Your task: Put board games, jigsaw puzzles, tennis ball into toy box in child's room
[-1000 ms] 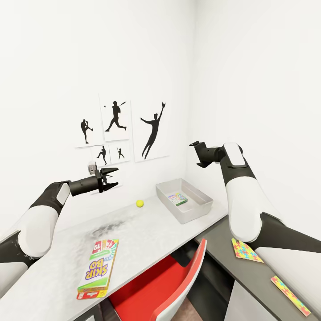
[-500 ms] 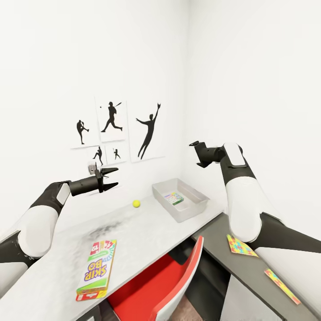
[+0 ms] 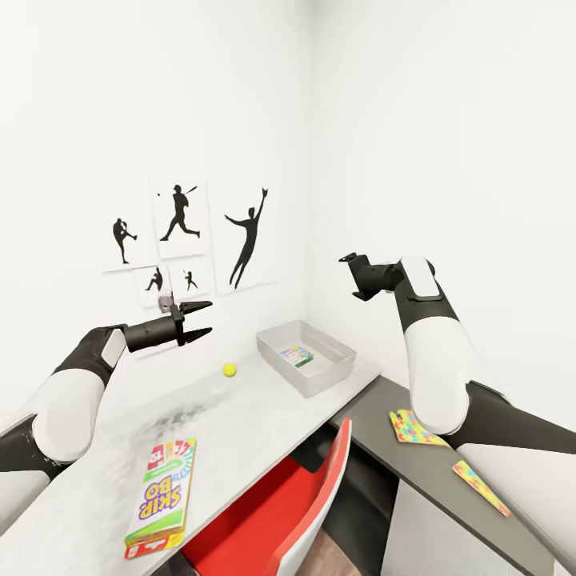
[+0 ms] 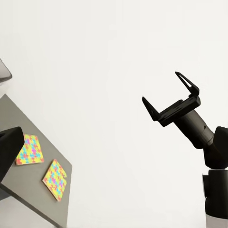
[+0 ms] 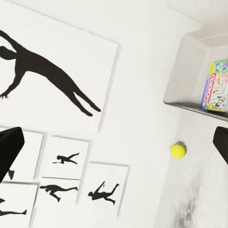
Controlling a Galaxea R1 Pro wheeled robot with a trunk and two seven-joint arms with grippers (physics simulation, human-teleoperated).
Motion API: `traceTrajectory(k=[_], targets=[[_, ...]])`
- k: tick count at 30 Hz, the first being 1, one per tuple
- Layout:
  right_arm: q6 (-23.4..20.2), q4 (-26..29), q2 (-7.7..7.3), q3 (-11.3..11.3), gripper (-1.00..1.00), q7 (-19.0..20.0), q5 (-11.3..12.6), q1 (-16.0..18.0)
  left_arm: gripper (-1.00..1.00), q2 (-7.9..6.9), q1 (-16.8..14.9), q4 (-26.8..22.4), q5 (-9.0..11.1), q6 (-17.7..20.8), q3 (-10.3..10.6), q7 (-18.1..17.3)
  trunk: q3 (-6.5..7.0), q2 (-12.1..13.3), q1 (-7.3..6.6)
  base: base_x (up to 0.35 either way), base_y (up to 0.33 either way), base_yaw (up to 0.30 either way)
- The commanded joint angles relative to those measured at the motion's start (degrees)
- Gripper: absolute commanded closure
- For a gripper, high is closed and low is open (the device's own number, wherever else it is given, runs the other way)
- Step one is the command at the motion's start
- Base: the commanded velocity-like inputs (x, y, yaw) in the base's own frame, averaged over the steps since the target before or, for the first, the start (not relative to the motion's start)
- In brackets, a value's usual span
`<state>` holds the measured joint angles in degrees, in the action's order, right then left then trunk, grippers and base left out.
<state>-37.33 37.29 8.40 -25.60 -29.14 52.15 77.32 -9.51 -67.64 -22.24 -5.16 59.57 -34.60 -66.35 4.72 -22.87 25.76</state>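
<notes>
White corner room, baseball silhouettes [image 3: 188, 240] at 10 o'clock. Pale table [image 3: 240, 416]: one toy box [image 3: 306, 358] containing one board game [image 3: 296, 355]; one Skip-Bo box [image 3: 161, 496]; one tennis ball [image 3: 230, 370]. Dark cabinet top [image 3: 448, 496]: two jigsaw puzzles [image 3: 416, 428]. Left gripper [image 3: 198, 317] and right gripper [image 4: 170, 97] both spread, empty.

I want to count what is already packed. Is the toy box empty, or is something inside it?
Not empty. The toy box holds one board game, lying flat on its bottom; the tennis ball lies outside on the table.
</notes>
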Motion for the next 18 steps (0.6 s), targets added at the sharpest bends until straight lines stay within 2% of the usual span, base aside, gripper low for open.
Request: traceTrajectory(k=[1, 13, 18], targets=[[0.0, 0.1, 0.08, -0.2, -1.00, -0.6, 0.6, 0.1, -1.00, 0.02, 0.0, 0.0, -0.6, 0.4, -0.4, -0.4, -0.02, 0.0, 0.03, -0.001, 0.115, -0.052], [-0.2, 0.2, -0.13, -0.2, -1.00, -0.6, 0.7, 0.0, -1.00, 0.02, 0.0, 0.0, -0.6, 0.4, -0.3, -0.4, -0.74, 0.0, 0.03, -0.003, 0.044, -0.069], [-0.2, 0.2, -0.14, -0.2, -1.00, -0.6, 0.7, 0.0, -1.00, 0.02, 0.0, 0.0, -0.6, 0.4, -0.3, -0.4, -1.17, 0.0, 0.03, -0.121, 0.086, -0.117]])
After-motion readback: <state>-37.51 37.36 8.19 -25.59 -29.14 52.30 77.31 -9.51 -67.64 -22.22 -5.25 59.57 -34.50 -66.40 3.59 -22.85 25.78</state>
